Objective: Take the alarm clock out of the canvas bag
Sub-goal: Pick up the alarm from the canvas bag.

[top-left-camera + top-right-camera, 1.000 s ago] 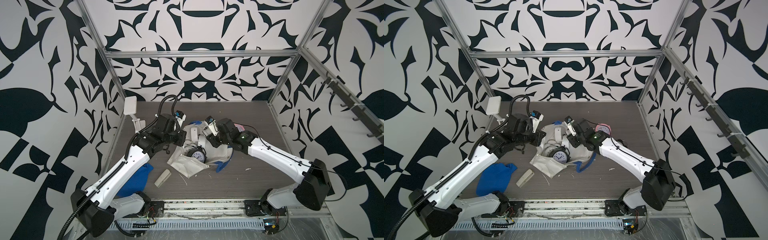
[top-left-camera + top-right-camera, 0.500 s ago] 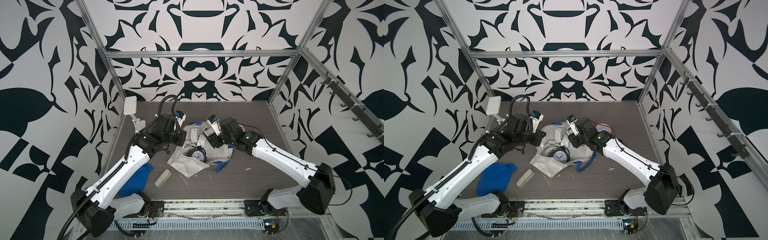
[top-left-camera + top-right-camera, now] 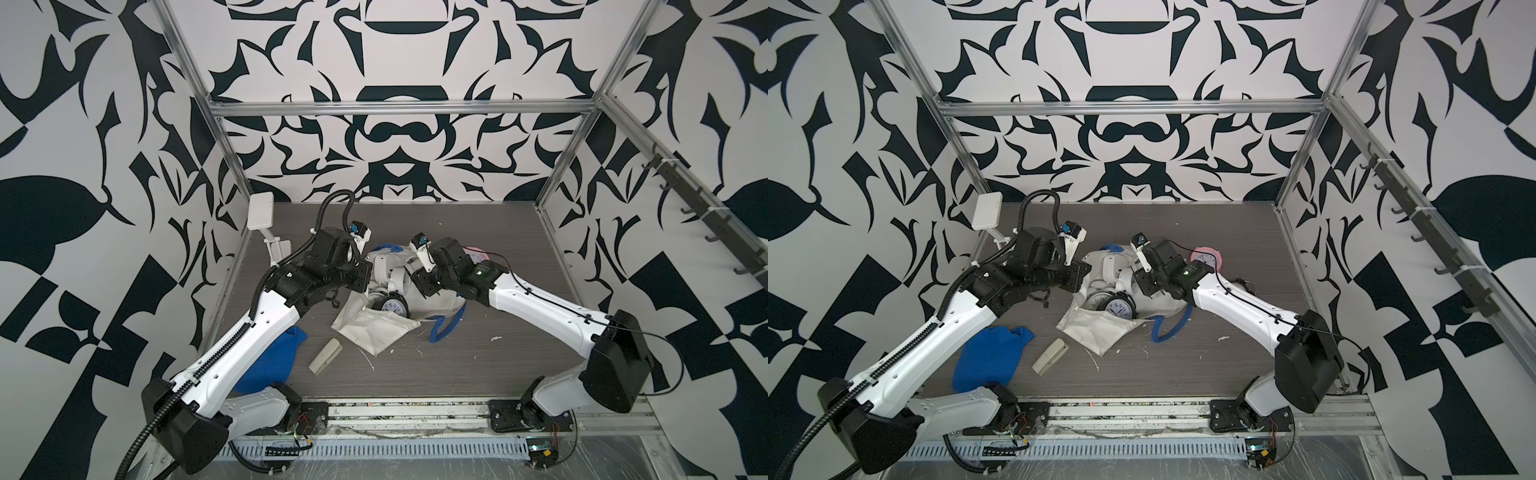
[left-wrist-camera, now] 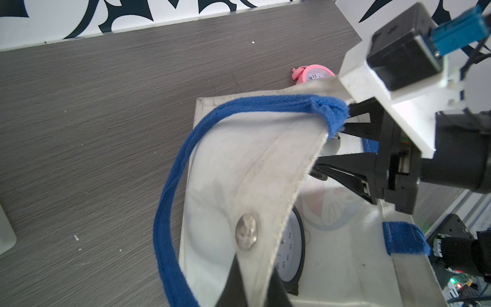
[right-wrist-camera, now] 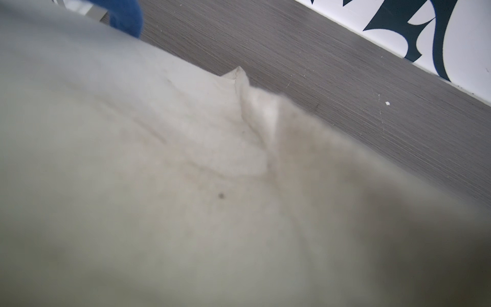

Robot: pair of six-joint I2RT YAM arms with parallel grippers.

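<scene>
The off-white canvas bag (image 3: 374,332) (image 3: 1100,332) lies mid-table with its mouth open. A black alarm clock (image 3: 390,305) (image 3: 1119,307) with a white dial lies just inside the mouth. My left gripper (image 4: 252,271) (image 3: 365,278) is shut on the bag's upper rim (image 4: 265,199) by its metal snap and holds it raised over the clock (image 4: 291,247). My right gripper (image 4: 341,144) (image 3: 1140,286) reaches into the mouth from the other side. Its jaws stand apart, clear of the clock, with their tips hidden behind the rim. Canvas (image 5: 159,159) fills the right wrist view.
A pink clock (image 3: 1206,257) (image 4: 314,75) stands on the table behind my right arm. A blue cloth (image 3: 988,357) and a beige bar (image 3: 1050,354) lie front left. A blue handle (image 3: 446,328) loops out right of the bag. A white box on a stand (image 3: 261,212) is back left.
My right arm has shifted slightly at the bag's mouth. The left gripper, the bag and the clock have stayed where they were.
</scene>
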